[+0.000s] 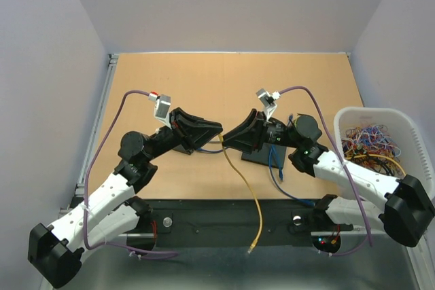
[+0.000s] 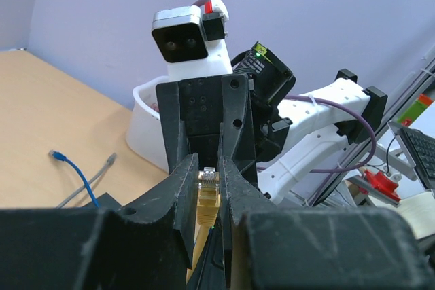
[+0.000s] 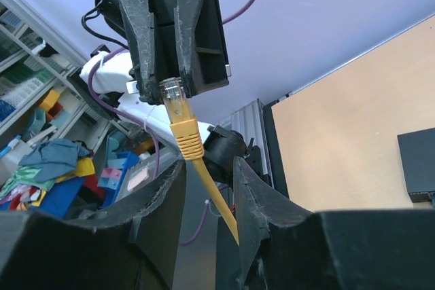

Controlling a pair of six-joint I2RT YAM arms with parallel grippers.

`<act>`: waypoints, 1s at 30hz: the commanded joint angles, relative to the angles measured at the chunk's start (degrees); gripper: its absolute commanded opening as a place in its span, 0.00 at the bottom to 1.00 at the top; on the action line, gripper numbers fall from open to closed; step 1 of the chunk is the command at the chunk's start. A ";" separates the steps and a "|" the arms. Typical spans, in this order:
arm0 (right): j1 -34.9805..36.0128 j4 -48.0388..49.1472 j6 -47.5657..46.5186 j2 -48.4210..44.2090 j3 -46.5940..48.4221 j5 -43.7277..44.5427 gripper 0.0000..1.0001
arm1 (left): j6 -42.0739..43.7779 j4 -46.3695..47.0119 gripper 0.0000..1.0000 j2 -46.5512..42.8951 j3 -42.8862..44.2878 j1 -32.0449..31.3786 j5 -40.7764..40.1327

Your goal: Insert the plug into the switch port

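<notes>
Yellow plug [image 2: 207, 193] in left claw [image 2: 209, 162] (snug)

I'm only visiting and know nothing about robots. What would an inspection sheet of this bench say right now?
Surface: tan wooden table.
Job's things: yellow plug held in the air; black switch on the table under the right arm.
Clutter: white basket of tangled wires at the right edge.
Grippers: left gripper shut on the plug; right gripper open around the yellow cable.
Cables: yellow cable trails off the near edge; blue cable beside the switch.
Surroundings: plain walls on three sides.
</notes>
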 commanded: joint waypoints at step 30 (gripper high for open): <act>0.24 4.51 0.76 0.22 3.40 1.01 0.17 | -1.19 5.12 0.00 2.04 -0.07 -1.46 -1.77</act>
